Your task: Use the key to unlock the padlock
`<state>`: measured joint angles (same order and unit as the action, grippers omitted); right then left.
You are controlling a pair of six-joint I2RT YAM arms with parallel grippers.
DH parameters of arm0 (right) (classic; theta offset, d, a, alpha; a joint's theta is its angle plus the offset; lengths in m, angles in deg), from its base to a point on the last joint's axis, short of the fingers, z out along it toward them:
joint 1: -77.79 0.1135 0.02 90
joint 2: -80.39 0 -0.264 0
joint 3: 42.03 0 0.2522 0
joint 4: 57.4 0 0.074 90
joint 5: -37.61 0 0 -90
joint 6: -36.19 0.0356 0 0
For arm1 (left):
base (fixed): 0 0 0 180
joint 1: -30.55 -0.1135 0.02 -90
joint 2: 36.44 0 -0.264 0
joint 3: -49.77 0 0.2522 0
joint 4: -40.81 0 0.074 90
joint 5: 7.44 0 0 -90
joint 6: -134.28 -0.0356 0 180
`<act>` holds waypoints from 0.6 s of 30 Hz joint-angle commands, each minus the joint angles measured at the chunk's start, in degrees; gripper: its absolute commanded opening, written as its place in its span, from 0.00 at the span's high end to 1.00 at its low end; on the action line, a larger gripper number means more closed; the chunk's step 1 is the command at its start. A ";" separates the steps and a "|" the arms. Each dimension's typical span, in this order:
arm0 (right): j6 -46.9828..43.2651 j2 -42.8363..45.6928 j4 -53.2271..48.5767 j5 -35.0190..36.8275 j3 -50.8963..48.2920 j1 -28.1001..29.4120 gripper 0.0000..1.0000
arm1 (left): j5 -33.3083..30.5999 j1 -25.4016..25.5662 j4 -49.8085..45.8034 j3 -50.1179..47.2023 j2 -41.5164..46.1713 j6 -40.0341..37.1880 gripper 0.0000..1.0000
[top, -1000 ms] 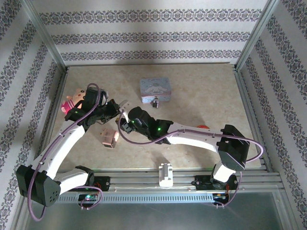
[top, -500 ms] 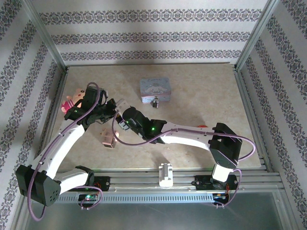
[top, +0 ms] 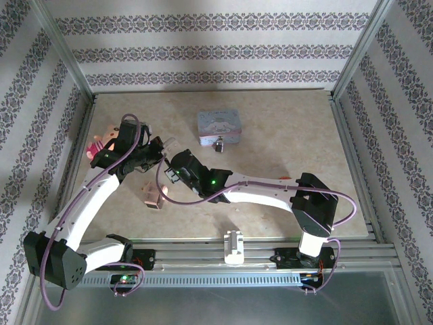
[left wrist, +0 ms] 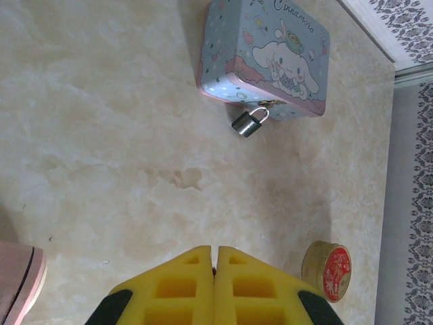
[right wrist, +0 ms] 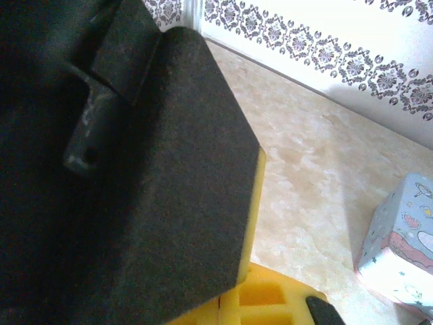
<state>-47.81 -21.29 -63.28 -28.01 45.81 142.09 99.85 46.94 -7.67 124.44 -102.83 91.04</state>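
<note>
The small dark-grey padlock (left wrist: 247,122) hangs by its shackle from the front of the pale-blue cartoon tin (left wrist: 267,57), also seen from above as padlock (top: 219,144) and tin (top: 219,126). My left gripper (left wrist: 215,252) hovers shut left of the tin, yellow pads pressed together, with a thin dark sliver in their seam that looks like the key; the rest of the key is hidden. My right gripper (top: 169,169) sits right up against the left gripper (top: 162,144). In the right wrist view the left gripper's black finger (right wrist: 169,169) looms close over my shut right gripper (right wrist: 220,305).
A round gold tin with a red lid (left wrist: 327,269) lies right of the left fingers. A pink box (top: 154,195) sits below the two grippers, and a pink toy (top: 101,142) lies at the left wall. A white block (top: 235,245) rests on the front rail.
My right gripper has barely moved and is still right next to the left gripper. The left gripper has drifted slightly up and left.
</note>
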 commanded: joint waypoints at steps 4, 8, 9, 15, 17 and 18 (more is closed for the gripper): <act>-2.78 1.62 1.39 -1.32 -3.37 -0.03 1.00 | 5.45 1.35 -0.45 0.85 1.44 0.83 0.86; -0.86 2.35 1.20 -3.45 -4.84 -0.40 1.00 | 5.92 1.26 1.09 1.32 1.62 0.84 0.71; -0.20 2.61 1.24 -4.04 -5.23 -0.64 1.00 | 5.86 1.25 1.30 1.39 1.78 0.90 0.70; 4.25 5.29 2.88 -8.86 -8.57 -2.47 1.00 | 6.02 0.52 3.21 0.71 3.16 1.50 0.58; 6.44 6.74 3.97 -11.68 -10.39 -3.57 1.00 | 6.28 0.10 4.09 0.29 3.86 1.64 0.53; 7.86 7.55 4.66 -13.48 -11.43 -4.33 1.00 | 6.32 -0.18 4.32 0.11 4.22 1.65 0.52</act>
<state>-44.40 -16.03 -59.57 -36.45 36.96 139.66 104.23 47.05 -6.46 124.41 -101.00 91.98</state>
